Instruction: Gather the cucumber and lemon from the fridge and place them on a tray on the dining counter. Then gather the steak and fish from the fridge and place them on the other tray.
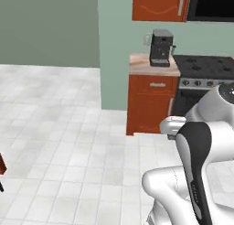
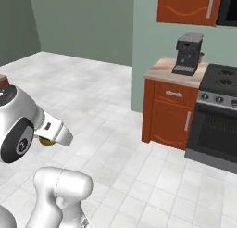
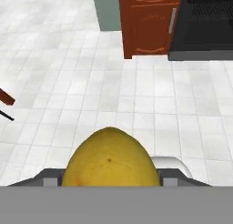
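Note:
A yellow lemon (image 3: 110, 161) sits between my fingers at the bottom of the hand view, and my gripper (image 3: 110, 175) is shut on it. The fingertips show on either side of the lemon. In the right base view the gripper (image 2: 46, 140) hangs low at the left above the floor, with a sliver of the lemon (image 2: 45, 141) showing under the white hand. In the left base view my white arm (image 1: 196, 151) rises at the lower right. The cucumber, steak, fish, fridge, trays and dining counter are out of view.
Ahead stands a red-orange base cabinet (image 1: 151, 103) with a coffee machine (image 1: 161, 48) on its counter, and a black stove (image 1: 205, 77) to its right. A green wall corner (image 1: 114, 59) sits left of the cabinet. White tiled floor (image 1: 55, 128) spreads leftward. A dark red object (image 1: 2, 164) pokes in at the left edge.

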You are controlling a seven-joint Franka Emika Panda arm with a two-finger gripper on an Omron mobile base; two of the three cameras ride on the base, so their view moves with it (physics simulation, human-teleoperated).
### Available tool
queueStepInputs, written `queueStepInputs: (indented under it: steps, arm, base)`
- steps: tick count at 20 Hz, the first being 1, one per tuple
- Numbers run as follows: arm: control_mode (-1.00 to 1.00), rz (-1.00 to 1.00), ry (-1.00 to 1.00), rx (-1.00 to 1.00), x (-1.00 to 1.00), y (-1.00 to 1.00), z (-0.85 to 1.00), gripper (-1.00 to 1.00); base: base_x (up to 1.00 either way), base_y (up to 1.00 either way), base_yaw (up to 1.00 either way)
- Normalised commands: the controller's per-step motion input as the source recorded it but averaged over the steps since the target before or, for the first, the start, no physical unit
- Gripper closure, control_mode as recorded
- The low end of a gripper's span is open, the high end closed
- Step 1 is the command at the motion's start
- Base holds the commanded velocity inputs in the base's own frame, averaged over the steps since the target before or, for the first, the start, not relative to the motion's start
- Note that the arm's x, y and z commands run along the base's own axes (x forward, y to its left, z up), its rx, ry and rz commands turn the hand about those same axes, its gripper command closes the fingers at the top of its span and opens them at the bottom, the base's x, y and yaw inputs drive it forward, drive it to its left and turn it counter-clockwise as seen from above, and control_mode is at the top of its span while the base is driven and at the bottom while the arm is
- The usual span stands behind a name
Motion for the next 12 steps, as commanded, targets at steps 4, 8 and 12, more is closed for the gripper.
queueStepInputs:
  steps: [4, 8, 12]
  arm:
    - [1.00, 0.00, 0.00, 0.00, 0.00, 0.00, 0.00, 1.00]
    - [1.00, 0.00, 0.00, 0.00, 0.00, 0.00, 0.00, 1.00]
    - [1.00, 0.00, 0.00, 0.00, 0.00, 0.00, 0.00, 1.00]
  base:
    - [0.22, 0.42, 0.58]
    - [0.26, 0.44, 0.56]
    - [0.48, 0.48, 0.49]
